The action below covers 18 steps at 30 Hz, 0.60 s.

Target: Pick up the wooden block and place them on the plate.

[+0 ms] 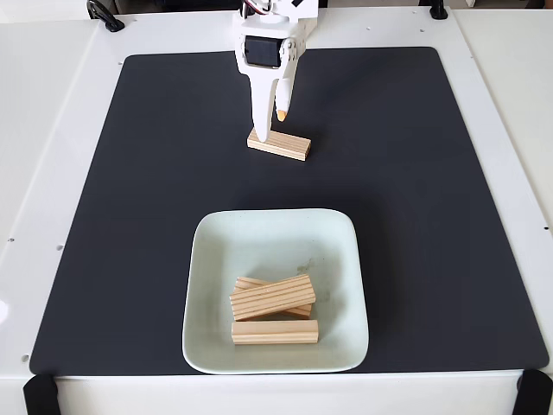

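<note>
The fixed view is taken from high above the table's [52, 104] near edge, angled steeply downward toward the arm's base; the whole black mat [415, 216] is framed at moderate distance.

The blocks, one on the mat [279, 144] and three in the plate [274, 296], are light bare wood with lengthwise grain, matt and unvarnished. The plate [207, 285] looks like glazed ceramic, pale mint-white, smooth and glossy. The mat [415, 216] is dark, matt and finely textured. The gripper [271, 127] is smooth white plastic with one orange fingertip. The table [52, 130] is white, smooth and matt.
</note>
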Tool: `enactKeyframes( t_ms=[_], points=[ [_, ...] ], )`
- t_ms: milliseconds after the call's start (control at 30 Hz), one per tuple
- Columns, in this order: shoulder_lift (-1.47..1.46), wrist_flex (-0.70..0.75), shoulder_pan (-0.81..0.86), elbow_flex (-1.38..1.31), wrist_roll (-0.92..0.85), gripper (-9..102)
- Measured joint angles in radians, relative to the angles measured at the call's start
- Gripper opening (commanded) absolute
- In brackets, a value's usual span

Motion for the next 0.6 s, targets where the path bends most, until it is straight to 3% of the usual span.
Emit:
enactKeyframes(
  t_ms=[600],
  points=[
    [-0.13, 0.021, 0.008, -0.054, 0.0, 26]
  ],
)
